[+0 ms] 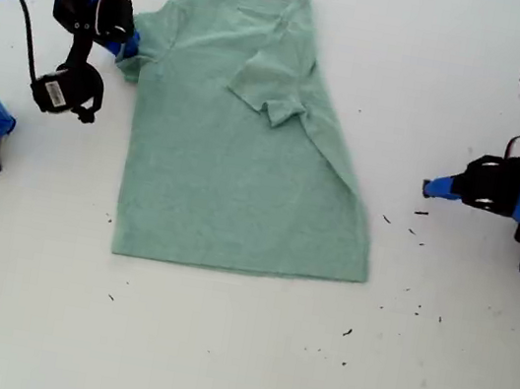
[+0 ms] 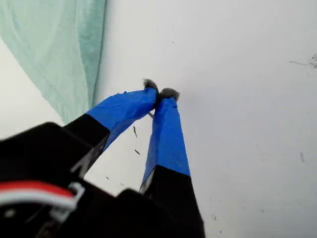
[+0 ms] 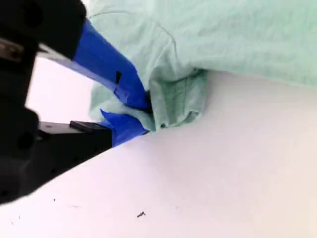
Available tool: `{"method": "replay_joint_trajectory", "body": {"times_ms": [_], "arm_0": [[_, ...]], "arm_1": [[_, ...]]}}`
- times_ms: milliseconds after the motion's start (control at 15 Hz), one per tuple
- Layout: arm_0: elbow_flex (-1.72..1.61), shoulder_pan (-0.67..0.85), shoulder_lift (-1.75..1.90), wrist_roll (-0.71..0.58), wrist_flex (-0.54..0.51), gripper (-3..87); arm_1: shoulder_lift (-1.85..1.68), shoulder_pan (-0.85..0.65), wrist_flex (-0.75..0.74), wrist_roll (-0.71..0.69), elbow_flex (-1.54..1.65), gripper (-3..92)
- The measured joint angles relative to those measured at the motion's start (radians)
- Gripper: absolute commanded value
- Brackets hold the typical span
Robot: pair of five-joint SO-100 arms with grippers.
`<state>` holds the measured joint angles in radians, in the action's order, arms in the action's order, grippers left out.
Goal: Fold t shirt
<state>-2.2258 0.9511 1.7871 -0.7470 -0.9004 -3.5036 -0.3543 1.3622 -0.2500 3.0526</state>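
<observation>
On the white table [image 1: 213, 356], the shirt [image 1: 231, 190] lies part-folded, one sleeve already turned in across its chest, as my second claw [image 3: 143, 116] grips the other sleeve at its ten o'clock edge and my first claw [image 2: 159, 93] idles clenched, empty, at three o'clock.
</observation>
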Motion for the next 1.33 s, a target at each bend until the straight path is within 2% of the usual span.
{"method": "replay_joint_trajectory", "body": {"times_ms": [333, 733, 933, 1000, 1067, 1133, 1333], "arm_0": [[0.207, -0.129, 0.046, 0.003, -0.081, -0.2], [0.644, -0.492, -0.114, 0.021, -0.104, -0.2], [0.739, -0.522, -0.290, 0.023, -0.103, -0.2], [0.762, -0.522, -0.336, 0.026, -0.100, 2.7], [0.810, -0.523, -0.411, 0.038, -0.104, 22.0], [0.888, -0.514, -0.509, 0.040, -0.126, 29.4], [1.184, -0.482, -0.689, 0.051, -0.296, 26.7]], "arm_1": [[0.000, 0.000, 0.000, -0.002, 0.000, 2.4], [0.000, 0.000, 0.000, -0.002, 0.000, 2.4], [0.000, 0.000, 0.000, -0.002, 0.000, 2.4], [0.000, 0.000, 0.000, -0.002, 0.000, 2.4], [0.000, 0.000, 0.000, -0.002, 0.000, 2.4], [0.000, 0.000, 0.000, -0.002, 0.000, 2.4], [0.000, 0.002, 0.000, -0.002, 0.000, 2.4]]}}
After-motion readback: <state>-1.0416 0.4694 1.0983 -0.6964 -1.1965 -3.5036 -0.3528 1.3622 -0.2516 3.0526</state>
